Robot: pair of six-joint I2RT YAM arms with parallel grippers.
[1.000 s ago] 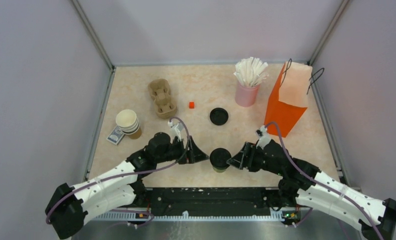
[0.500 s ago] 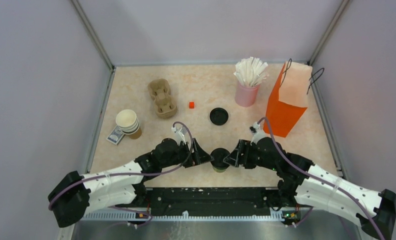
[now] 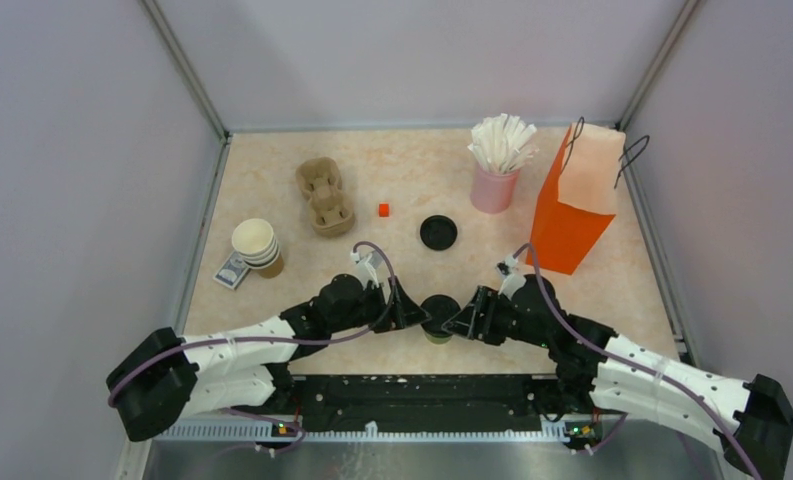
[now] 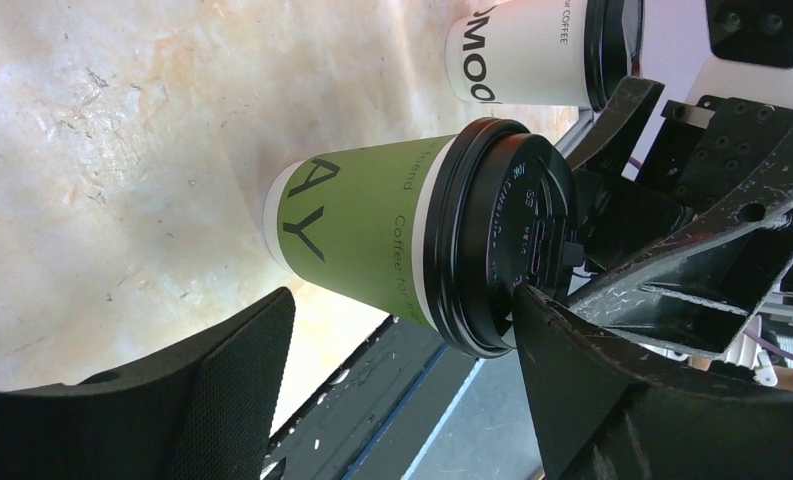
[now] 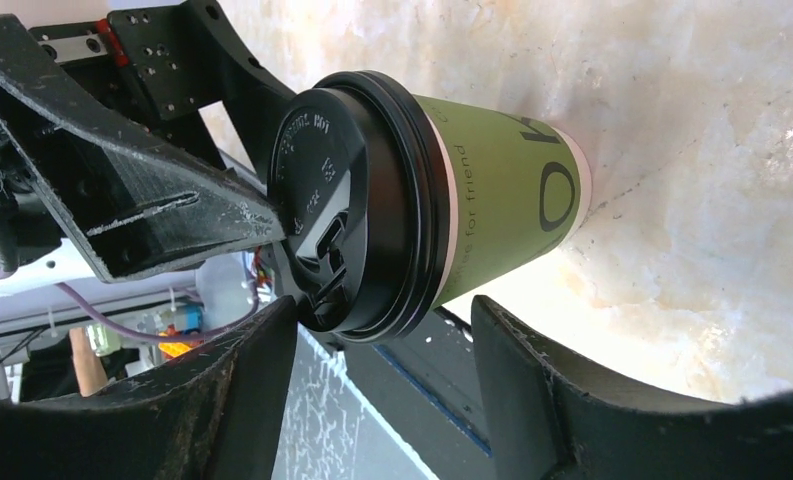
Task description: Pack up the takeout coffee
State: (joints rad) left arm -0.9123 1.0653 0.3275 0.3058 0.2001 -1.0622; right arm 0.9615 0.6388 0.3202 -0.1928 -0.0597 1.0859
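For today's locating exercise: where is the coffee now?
In the top view, the coffee stands near the table's front edge, between the left gripper and right gripper.

You have one lidded green coffee cup [image 3: 440,316], one loose black lid [image 3: 438,232], one stack of lidless cream cups [image 3: 256,245], one cardboard cup carrier [image 3: 325,195], one small red cube [image 3: 383,210], one pink cup of white straws [image 3: 494,188], one orange bag [image 3: 569,215] and one small card [image 3: 232,272]. Your left wrist view adds one white lidded cup [image 4: 517,55].
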